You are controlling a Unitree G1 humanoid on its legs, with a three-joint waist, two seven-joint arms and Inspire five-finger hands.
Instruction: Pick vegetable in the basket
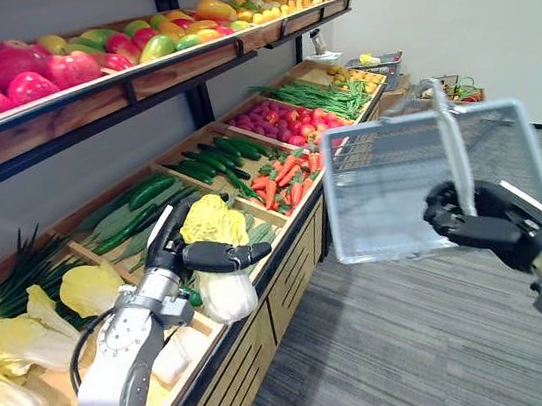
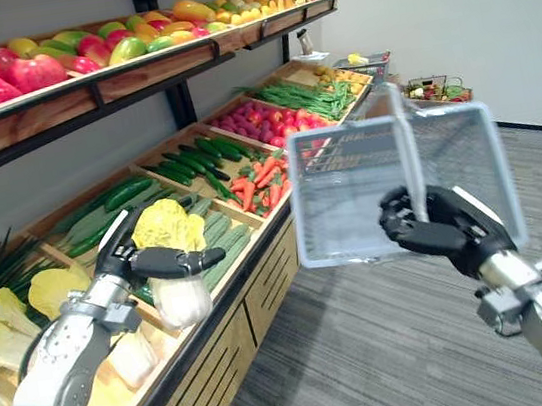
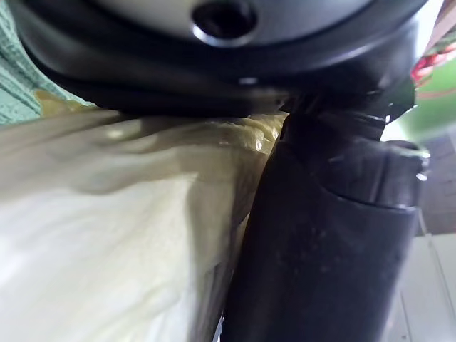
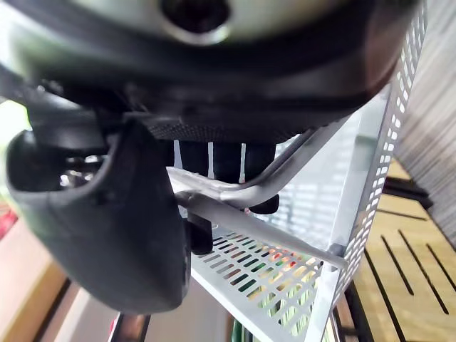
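Left hand (image 1: 169,250): fingers and thumb are wrapped round the cabbage (image 1: 216,225), the thumb across its front (the left wrist view shows pale leaf pressed against the dark thumb).
Cabbage: yellow leaves on top and a white stalk end hanging below. It is lifted off the stand (image 1: 288,253), over the stand's front edge.
Right hand (image 1: 484,221): clenched on the handle (image 1: 455,147) of the basket (image 1: 390,186). In the right wrist view the thick plastic handle passes under the curled fingers.
Basket: grey perforated plastic, held in the air over the floor (image 1: 422,343) at 3 o'clock from the cabbage and well apart from it. The cabbage is outside the basket.
Cucumbers (image 1: 216,156): in a wooden bin at 12 o'clock from the cabbage.
Carrots (image 1: 283,183): in the next bin, at about 2 o'clock from the cabbage.
Loose cabbages (image 1: 18,344): lying on the stand at 8 o'clock from the left hand.
Apples (image 1: 20,72): on the upper shelf, at 11 o'clock from the left hand.
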